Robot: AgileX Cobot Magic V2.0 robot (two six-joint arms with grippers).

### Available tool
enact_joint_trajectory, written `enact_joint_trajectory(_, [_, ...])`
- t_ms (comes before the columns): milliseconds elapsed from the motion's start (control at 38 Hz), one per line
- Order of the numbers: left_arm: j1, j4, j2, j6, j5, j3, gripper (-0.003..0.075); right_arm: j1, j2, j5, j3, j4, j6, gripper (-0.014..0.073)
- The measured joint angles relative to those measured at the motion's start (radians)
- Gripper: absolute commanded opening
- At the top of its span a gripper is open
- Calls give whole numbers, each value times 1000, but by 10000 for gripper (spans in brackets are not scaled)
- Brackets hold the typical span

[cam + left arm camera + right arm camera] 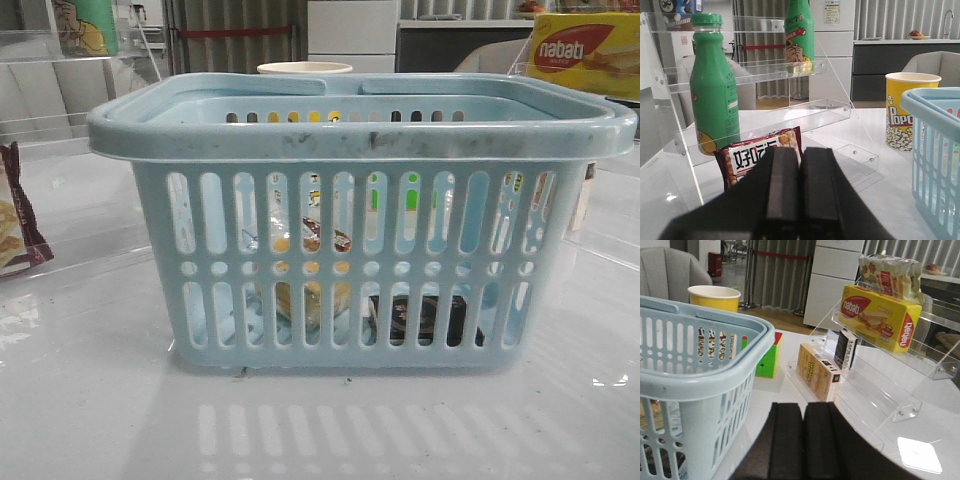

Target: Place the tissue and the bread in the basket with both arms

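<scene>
The pale blue basket [360,140] fills the middle of the front view. Through its slots the bread [300,270] in its clear bag shows inside at the left. The black tissue packet [425,318] lies low inside at the right. The basket's corner also shows in the left wrist view [935,135] and the right wrist view [695,380]. My left gripper [800,152] is shut and empty, left of the basket. My right gripper [803,407] is shut and empty, right of the basket. Neither gripper shows in the front view.
A maroon-edged snack packet [760,152] and a green bottle [712,85] on a clear shelf stand by the left gripper. A popcorn cup [910,110] stands behind the basket. A yellow nabati box [880,315], small boxes [817,371] on a clear rack and a colourful cube [767,357] are on the right.
</scene>
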Motion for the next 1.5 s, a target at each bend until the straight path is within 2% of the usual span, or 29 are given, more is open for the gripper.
enact_joint_trajectory(210, [0,0,0,0,-5,0,91,-49,-52,-55,112,-2,2,55])
enact_joint_trajectory(420, [0,0,0,0,-5,0,91,-81,-52,-47,115,-2,3,55])
enact_joint_trajectory(999, [0,0,0,0,-5,0,91,-84,-52,-47,115,-2,3,55])
enact_joint_trajectory(1235, [0,0,0,0,-5,0,91,-102,-52,-47,115,108,4,55])
enact_joint_trajectory(1498, [0,0,0,0,-5,0,91,-106,-52,-47,115,119,4,55])
